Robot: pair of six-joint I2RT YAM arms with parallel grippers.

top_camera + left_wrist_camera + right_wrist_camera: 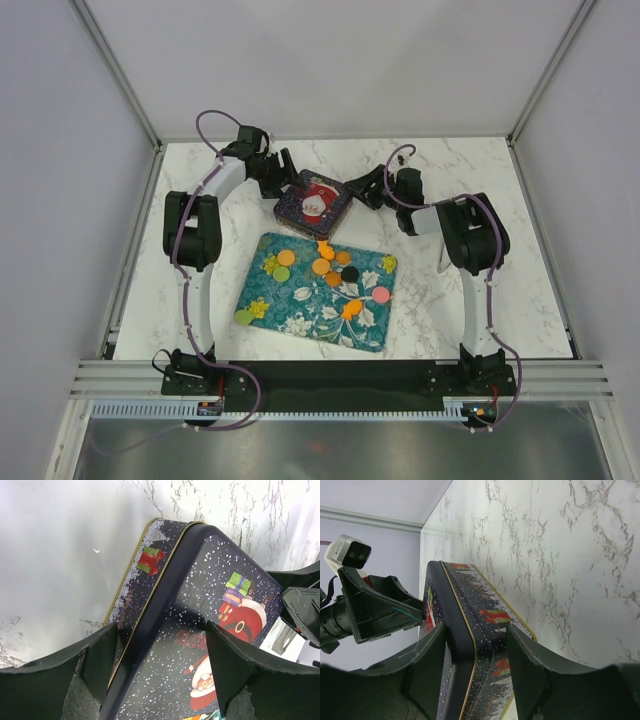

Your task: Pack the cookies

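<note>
Top external view: orange, black, pink and green cookies [320, 267] lie scattered on a teal floral mat [300, 305] in the middle of the marble worktop [530, 290]. Just behind the mat sits a Santa-printed tin [313, 205], with an arm at each side. Left fingers [100, 660] straddle the tin's corner. Right fingers [525, 680] straddle its rim; whether they grip it cannot be told.

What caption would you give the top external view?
Left gripper and right gripper flank the Santa tin; cookies lie on the floral tray.
</note>
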